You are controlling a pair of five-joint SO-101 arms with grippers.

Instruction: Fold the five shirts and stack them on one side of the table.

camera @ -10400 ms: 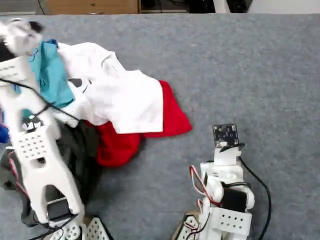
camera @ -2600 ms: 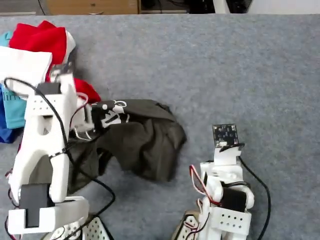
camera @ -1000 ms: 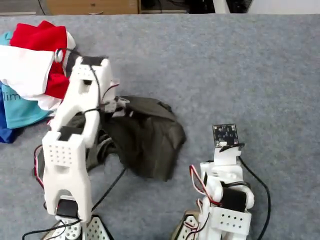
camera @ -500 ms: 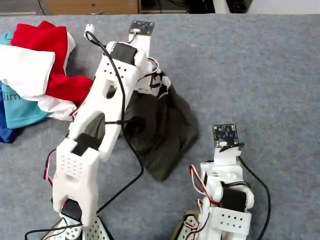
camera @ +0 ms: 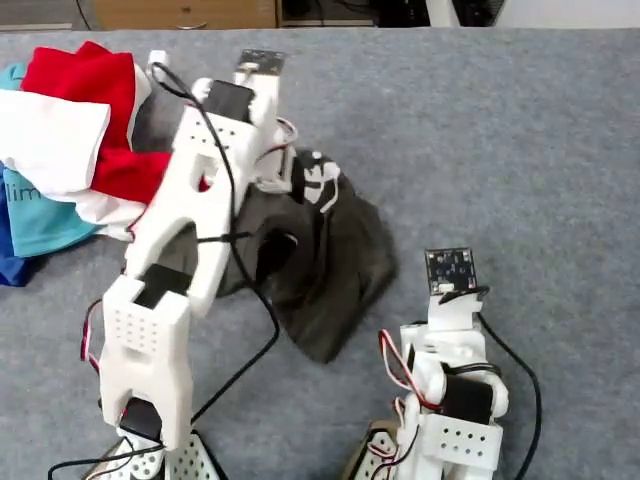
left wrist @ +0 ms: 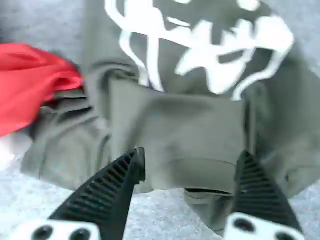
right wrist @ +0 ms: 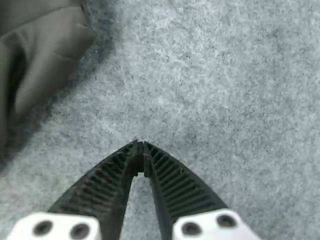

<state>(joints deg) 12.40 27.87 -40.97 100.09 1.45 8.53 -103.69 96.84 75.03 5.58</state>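
Saw the right gripper point(right wrist: 139, 146) nearest the arms' bases, tips pressed together just above the grey table point(right wrist: 225, 75), near an edge of the dark shirt point(right wrist: 40, 45). Farther out, found the left gripper point(left wrist: 191, 159) spread wide over that crumpled shirt, a folded hem lying between its fingers point(left wrist: 115, 180). Beyond, at the far left corner, noted the red shirt point(camera: 75, 75), white shirt point(camera: 50, 140) and teal shirt point(camera: 35, 205) heaped together.
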